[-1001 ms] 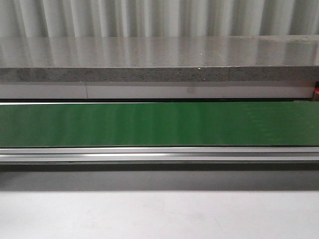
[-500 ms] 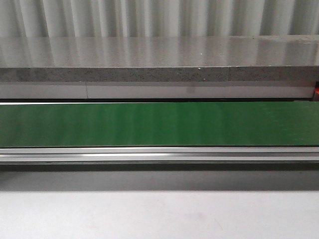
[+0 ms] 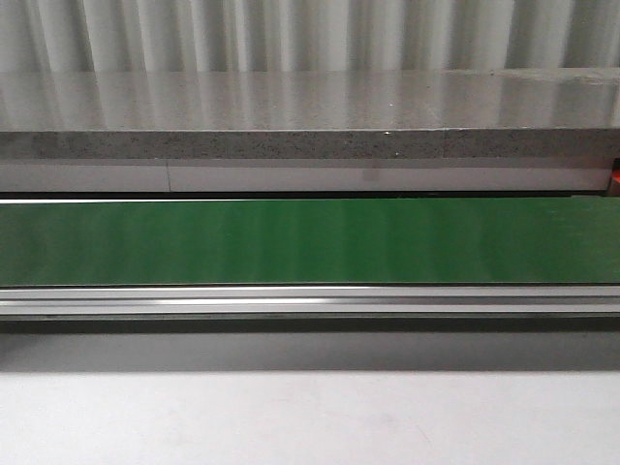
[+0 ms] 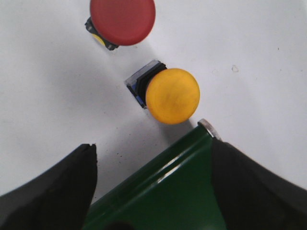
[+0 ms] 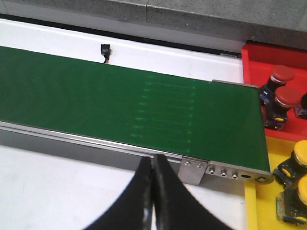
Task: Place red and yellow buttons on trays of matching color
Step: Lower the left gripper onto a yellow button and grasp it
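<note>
In the left wrist view a red button (image 4: 123, 19) and a yellow button (image 4: 171, 95) lie on the white table, just beyond the end of the green conveyor belt (image 4: 158, 191). My left gripper (image 4: 152, 143) hangs open above the belt's end and holds nothing. The yellow button is a little ahead of its fingertips. In the right wrist view my right gripper (image 5: 152, 160) is shut and empty at the belt's near rail. At the belt's end, a red tray (image 5: 254, 52) holds red buttons (image 5: 289, 96) and a yellow tray (image 5: 261, 206) holds yellow buttons (image 5: 301, 153).
The green belt (image 3: 310, 242) spans the front view with an aluminium rail (image 3: 310, 300) along its near side and a grey stone ledge (image 3: 310, 145) behind. A metal bracket (image 5: 192, 170) sits on the rail near the right gripper. A small black plug (image 5: 105, 50) lies behind the belt.
</note>
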`<state>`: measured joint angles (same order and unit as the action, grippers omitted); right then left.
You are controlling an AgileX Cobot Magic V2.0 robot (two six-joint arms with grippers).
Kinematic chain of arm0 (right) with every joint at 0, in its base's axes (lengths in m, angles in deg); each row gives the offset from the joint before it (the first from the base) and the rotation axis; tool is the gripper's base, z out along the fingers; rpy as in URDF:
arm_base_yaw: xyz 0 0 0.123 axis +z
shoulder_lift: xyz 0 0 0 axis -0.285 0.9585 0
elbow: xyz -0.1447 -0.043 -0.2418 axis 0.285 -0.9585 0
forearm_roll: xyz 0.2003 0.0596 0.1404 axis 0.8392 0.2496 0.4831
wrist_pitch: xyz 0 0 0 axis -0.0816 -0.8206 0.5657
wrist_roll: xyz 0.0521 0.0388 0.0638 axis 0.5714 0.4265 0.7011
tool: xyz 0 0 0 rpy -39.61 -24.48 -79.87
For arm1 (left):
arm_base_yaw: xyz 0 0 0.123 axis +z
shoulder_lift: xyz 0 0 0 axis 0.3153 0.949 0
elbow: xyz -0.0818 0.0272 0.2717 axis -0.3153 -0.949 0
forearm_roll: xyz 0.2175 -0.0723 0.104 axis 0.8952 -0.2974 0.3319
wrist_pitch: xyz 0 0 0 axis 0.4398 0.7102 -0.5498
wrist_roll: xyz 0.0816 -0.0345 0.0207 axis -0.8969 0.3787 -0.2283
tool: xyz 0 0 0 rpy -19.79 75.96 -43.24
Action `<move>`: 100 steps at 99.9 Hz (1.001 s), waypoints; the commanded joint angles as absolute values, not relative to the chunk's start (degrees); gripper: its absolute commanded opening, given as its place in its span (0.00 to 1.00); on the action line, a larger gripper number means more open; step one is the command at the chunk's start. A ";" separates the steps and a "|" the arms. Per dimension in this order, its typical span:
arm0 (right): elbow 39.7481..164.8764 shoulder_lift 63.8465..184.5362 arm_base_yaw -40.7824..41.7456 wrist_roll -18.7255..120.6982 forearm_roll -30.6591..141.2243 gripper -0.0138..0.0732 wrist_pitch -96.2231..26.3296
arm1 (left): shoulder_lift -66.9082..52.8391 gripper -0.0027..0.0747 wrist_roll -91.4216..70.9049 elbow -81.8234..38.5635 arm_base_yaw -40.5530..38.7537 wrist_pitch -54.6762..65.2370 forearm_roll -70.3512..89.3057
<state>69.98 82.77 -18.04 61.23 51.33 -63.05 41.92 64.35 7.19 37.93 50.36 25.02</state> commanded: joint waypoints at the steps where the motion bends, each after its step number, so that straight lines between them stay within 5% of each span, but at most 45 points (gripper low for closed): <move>1: 71.33 83.26 -17.98 60.66 51.48 0.08 -59.19 | 40.63 0.66 67.99 10.15 37.98 49.11 23.76; 70: 70.80 83.26 -17.98 60.66 52.21 0.08 -59.18 | 49.76 0.65 69.47 15.23 37.98 47.71 22.31; 100: 70.80 83.26 -17.98 60.66 52.21 0.08 -59.18 | 49.76 0.32 68.76 15.23 37.87 47.85 21.35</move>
<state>69.33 82.77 -18.04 61.23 51.43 -63.05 52.86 68.91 13.50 37.93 48.47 22.67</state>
